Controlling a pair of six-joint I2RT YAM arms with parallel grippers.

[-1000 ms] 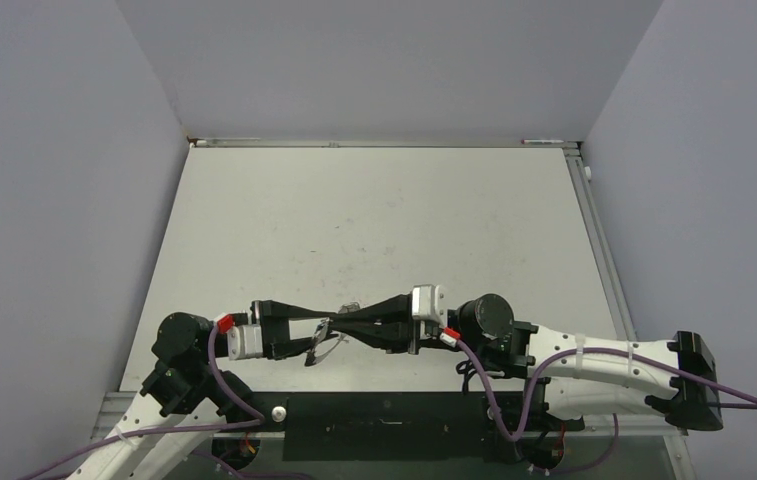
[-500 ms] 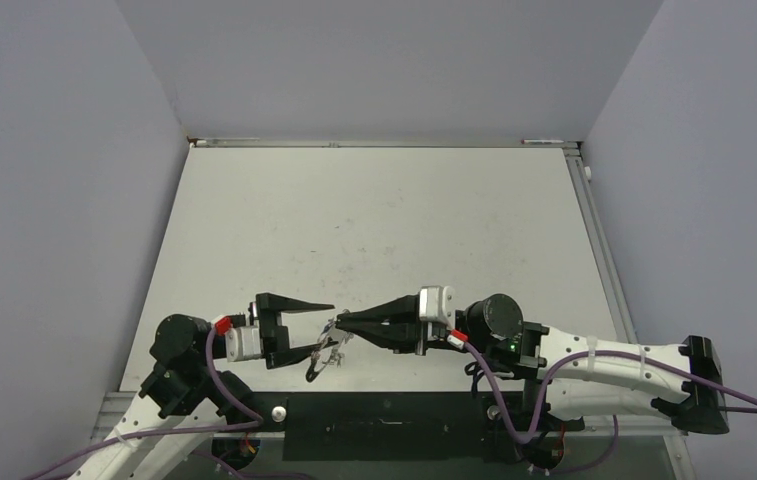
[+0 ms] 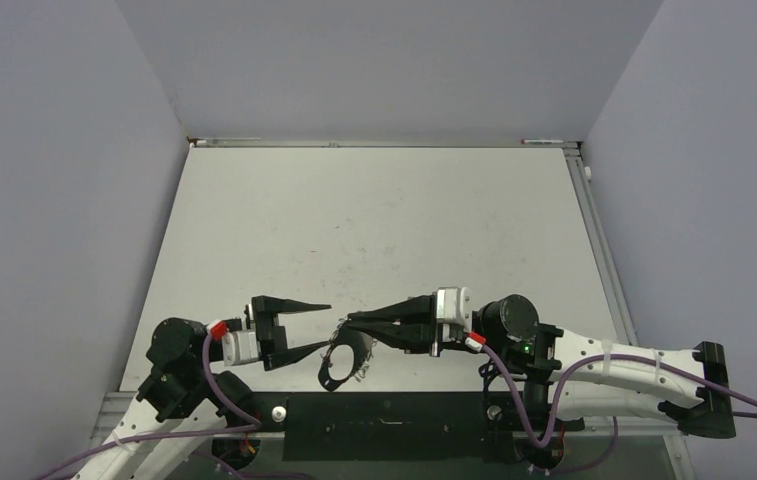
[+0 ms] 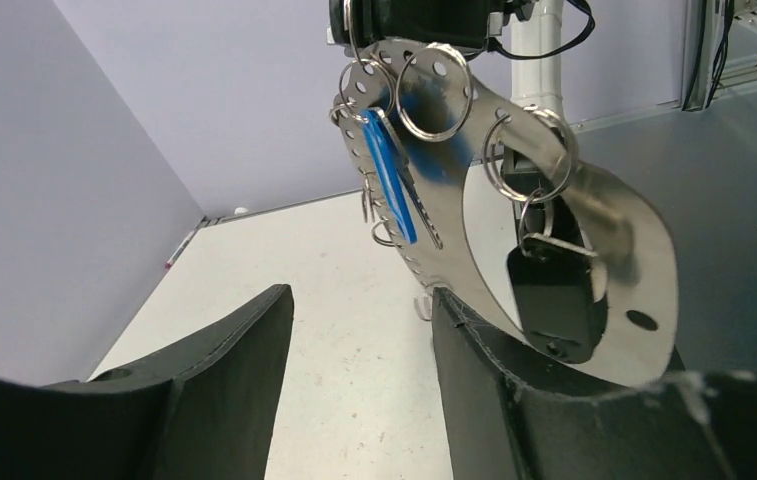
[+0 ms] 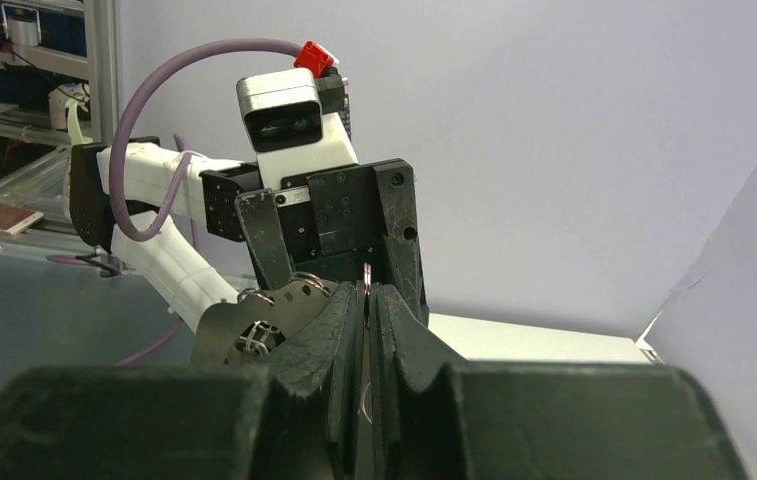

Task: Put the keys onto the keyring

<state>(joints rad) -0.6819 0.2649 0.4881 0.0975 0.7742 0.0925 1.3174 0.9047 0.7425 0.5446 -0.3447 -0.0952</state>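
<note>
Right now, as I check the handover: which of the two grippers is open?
The left gripper: its jaws stand apart and grip nothing. The right gripper is pinched shut on the keyring.

No writing, label, brand, number or sign can be read anywhere in these views, neither on the keyring (image 4: 609,215) with its blue key (image 4: 387,172) nor on the pale worktop (image 3: 374,220) beneath it.
</note>
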